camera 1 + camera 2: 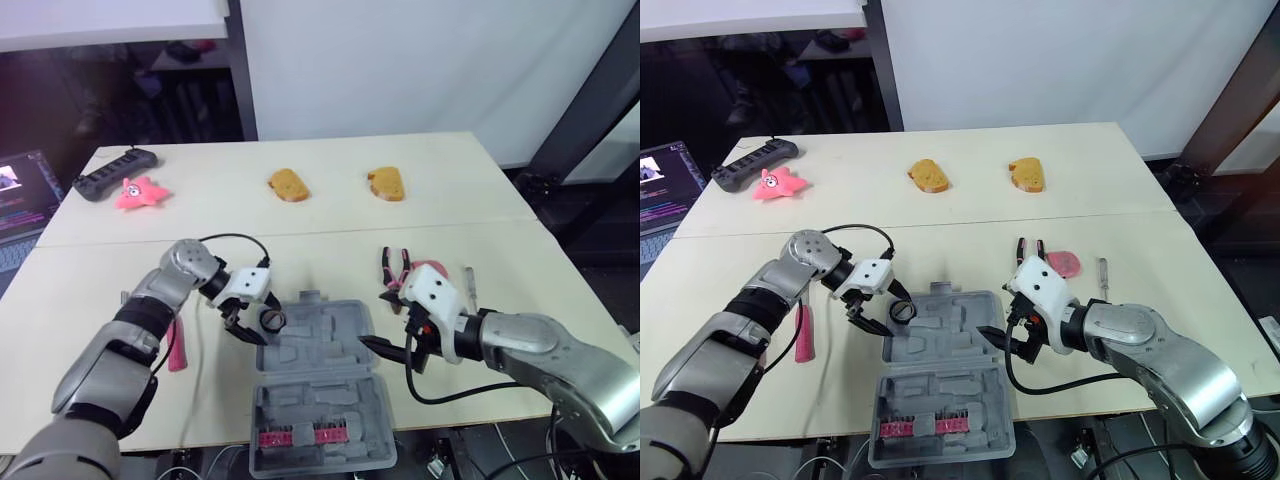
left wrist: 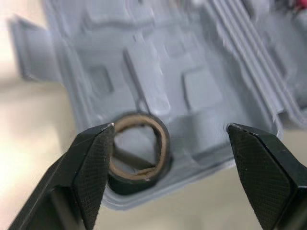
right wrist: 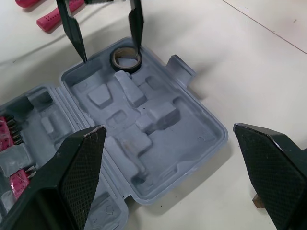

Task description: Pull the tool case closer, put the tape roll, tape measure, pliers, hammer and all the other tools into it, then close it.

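The grey tool case (image 1: 322,362) lies open near the table's front edge, with red bits in its near half. A black tape roll (image 1: 272,320) rests in the far left corner of the case (image 2: 201,86). My left gripper (image 1: 252,322) hangs open just above it, and the roll (image 2: 139,151) sits close to one finger. My right gripper (image 1: 392,352) is open over the case's right edge. Pliers (image 1: 392,268), a pink tape measure (image 1: 1062,262) and a screwdriver (image 1: 1102,272) lie on the table right of the case. A red-handled tool (image 1: 177,345) lies to its left.
Two pieces of bread (image 1: 288,184) (image 1: 386,184), a pink star toy (image 1: 140,192) and a black game controller (image 1: 115,172) lie at the back of the table. A laptop (image 1: 20,195) stands off the table's left side.
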`<state>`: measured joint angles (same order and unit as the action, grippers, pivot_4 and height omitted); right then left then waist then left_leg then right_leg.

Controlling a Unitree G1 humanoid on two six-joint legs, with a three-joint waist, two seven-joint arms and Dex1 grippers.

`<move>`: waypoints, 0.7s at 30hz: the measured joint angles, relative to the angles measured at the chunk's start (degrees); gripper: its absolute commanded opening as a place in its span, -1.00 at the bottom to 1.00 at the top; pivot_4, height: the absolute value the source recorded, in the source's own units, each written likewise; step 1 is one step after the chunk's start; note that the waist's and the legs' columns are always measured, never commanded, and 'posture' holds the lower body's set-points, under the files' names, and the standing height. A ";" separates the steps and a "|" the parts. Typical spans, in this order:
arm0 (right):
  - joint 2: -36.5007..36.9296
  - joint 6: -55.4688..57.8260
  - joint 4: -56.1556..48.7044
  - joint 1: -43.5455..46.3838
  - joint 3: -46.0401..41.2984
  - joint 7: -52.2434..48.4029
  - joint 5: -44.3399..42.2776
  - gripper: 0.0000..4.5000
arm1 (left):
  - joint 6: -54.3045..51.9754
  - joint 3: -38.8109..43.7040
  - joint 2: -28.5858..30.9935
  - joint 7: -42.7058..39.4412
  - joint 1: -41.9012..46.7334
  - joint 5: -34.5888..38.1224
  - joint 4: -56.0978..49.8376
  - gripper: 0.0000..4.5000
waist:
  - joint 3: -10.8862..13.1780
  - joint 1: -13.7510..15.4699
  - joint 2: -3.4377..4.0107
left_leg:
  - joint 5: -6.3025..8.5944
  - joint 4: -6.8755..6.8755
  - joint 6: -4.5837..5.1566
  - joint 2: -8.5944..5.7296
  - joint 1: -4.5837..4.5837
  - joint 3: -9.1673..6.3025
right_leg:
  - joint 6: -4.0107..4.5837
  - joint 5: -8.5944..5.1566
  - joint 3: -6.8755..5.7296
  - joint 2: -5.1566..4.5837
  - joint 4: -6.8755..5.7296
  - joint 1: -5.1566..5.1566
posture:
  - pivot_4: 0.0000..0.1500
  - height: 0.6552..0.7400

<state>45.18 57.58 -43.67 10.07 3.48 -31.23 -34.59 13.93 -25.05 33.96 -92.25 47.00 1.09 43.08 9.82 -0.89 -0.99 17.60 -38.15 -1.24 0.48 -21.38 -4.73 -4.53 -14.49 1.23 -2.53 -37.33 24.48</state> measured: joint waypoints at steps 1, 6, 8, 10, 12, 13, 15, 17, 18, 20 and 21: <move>0.00 -0.01 0.01 0.00 0.00 -0.01 0.02 1.00 | -0.73 0.01 0.37 -0.01 0.01 0.88 -0.67 0.77 | 0.00 -0.03 0.00 | 0.00 0.00 0.00 0.00 0.00 0.00 | 0.00 0.00 0.00 0.00 0.00 0.00 | 1.00 1.00; -0.01 -0.14 0.06 0.06 0.00 -0.05 0.07 1.00 | -2.15 0.81 0.59 -0.03 -0.34 2.26 -0.94 0.77 | 0.00 0.04 0.00 | 0.00 0.00 0.00 0.00 0.00 0.00 | 0.00 0.00 0.00 0.00 0.00 0.00 | 1.00 1.00; -0.01 -0.22 0.11 0.08 0.00 -0.05 0.12 1.00 | -3.06 2.51 0.37 0.00 -1.24 3.08 -0.93 0.77 | 0.00 -0.01 0.00 | 0.00 0.00 0.00 0.00 0.00 0.00 | 0.00 0.00 0.00 0.00 0.00 0.00 | 1.00 1.00; -0.01 -0.36 0.12 0.08 0.00 -0.04 0.14 1.00 | -3.47 3.97 -0.12 0.40 -2.38 3.29 -0.80 0.67 | 0.00 -0.01 0.00 | 0.00 0.00 0.00 0.00 0.00 0.00 | 0.00 0.00 0.00 0.00 0.00 0.00 | 1.00 1.00; -0.02 -0.46 0.12 0.08 0.00 -0.03 0.16 1.00 | -3.73 5.15 -0.73 1.39 -3.86 3.45 -0.65 0.38 | 0.00 0.02 0.00 | 0.00 0.00 0.00 0.00 0.00 0.00 | 0.00 0.00 0.00 0.00 0.00 0.00 | 1.00 1.00; -0.02 -0.46 0.12 0.08 0.00 -0.03 0.18 1.00 | -4.24 5.99 -1.02 1.83 -4.56 3.85 -0.65 0.24 | 0.00 0.04 0.00 | 0.00 0.00 0.00 0.00 0.00 0.00 | 0.00 0.00 0.00 0.00 0.00 0.00 | 1.00 1.00; -0.02 -0.46 0.12 0.08 0.00 -0.03 0.18 1.00 | -4.90 7.02 -1.26 2.72 -5.24 4.50 -0.85 0.24 | 0.00 0.06 0.00 | 0.00 0.00 0.00 0.00 0.00 -0.01 | 0.00 0.00 -0.01 0.00 0.00 0.00 | 1.00 1.00; -0.02 -0.48 0.12 0.08 0.00 0.00 0.21 1.00 | -4.61 8.86 -1.43 4.47 -6.86 4.71 -1.72 0.24 | 0.00 0.06 0.00 | 0.00 0.00 0.00 0.00 0.00 -0.01 | 0.00 0.00 0.00 -0.02 0.00 0.00 | 1.00 1.00; -0.02 -0.48 0.13 0.07 0.00 0.01 0.25 1.00 | -4.48 9.21 -1.55 5.22 -7.51 4.71 -1.77 0.24 | 0.00 0.04 0.00 | 0.00 0.00 0.00 0.00 0.00 -0.01 | 0.00 0.00 -0.01 -0.02 0.00 0.00 | 1.00 1.00; -0.01 -0.48 0.13 0.07 0.00 0.02 0.41 1.00 | -4.46 10.32 -1.92 6.59 -9.42 4.75 -2.72 0.24 | 0.00 0.06 0.00 | 0.00 0.00 0.00 0.00 0.00 -0.02 | 0.00 0.00 -0.01 -0.02 0.00 0.00 | 1.00 1.00; -0.02 -0.48 0.13 0.08 0.00 0.03 0.54 1.00 | -4.48 10.68 -2.14 7.14 -10.15 4.77 -3.10 0.24 | 0.00 0.09 0.00 | 0.00 0.00 0.00 0.00 0.00 -0.02 | 0.00 0.00 -0.01 -0.02 0.00 0.00 | 1.00 1.00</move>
<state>45.16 57.09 -43.54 10.16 3.48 -31.21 -34.05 9.45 -14.37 31.82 -85.10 36.84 5.86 39.98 9.82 -0.80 -0.99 17.60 -38.15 -1.24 0.49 -21.37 -4.75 -4.53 -14.49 1.22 -2.55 -37.33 24.48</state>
